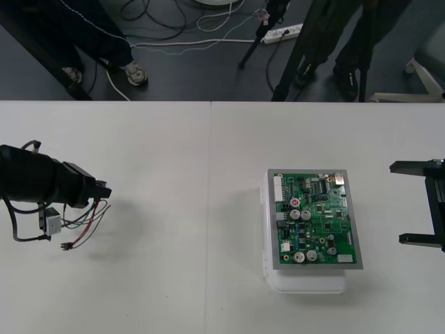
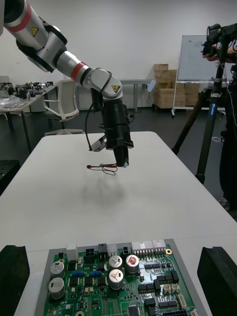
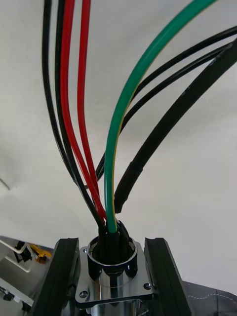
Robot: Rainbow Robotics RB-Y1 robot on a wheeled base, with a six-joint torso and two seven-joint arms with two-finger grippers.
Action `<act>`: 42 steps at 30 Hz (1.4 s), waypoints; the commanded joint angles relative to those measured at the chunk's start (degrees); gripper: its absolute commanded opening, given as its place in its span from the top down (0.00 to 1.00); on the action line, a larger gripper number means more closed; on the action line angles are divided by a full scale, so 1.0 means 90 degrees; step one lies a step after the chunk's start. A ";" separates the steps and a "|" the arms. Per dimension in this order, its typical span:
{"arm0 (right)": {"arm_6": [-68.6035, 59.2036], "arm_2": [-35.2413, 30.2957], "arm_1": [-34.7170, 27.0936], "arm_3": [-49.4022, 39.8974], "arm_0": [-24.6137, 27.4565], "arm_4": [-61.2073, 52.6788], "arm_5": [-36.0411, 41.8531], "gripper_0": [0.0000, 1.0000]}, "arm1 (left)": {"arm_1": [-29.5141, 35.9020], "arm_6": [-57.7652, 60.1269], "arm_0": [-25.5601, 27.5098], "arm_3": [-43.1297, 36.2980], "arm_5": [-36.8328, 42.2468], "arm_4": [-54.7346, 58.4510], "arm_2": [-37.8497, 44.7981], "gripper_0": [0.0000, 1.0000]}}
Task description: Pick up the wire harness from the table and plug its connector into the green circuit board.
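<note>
My left gripper (image 1: 104, 191) hovers above the table's left side, shut on the wire harness (image 1: 87, 221). In the left wrist view its two black fingers (image 3: 61, 276) clamp the round metal socket (image 3: 111, 279) by its flange, and red, black and green wires (image 3: 116, 148) rise out of it. The wires dangle below the gripper, with the small black plug (image 1: 66, 245) at their free end well above the table. The green circuit board (image 1: 314, 219) lies on its white base (image 1: 309, 284) right of centre. My right gripper (image 1: 410, 202) waits open at the right edge, its fingers (image 2: 219, 276) to the right of the board (image 2: 118, 286).
Seen from the right wrist, the left gripper (image 2: 121, 158) and the hanging harness (image 2: 103, 168) are well beyond the board, with bare table between them. A seam (image 1: 210, 209) runs down the table's middle. Dark floor with cables and tripod legs (image 1: 278, 69) lies past the far edge.
</note>
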 commanded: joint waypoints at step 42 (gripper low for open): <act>-0.0016 -0.0201 -0.0270 0.0002 -0.0119 -0.0032 -0.0050 0.00 | -0.3763 0.6677 0.1481 -0.0897 -0.4814 -0.1198 0.5624 1.00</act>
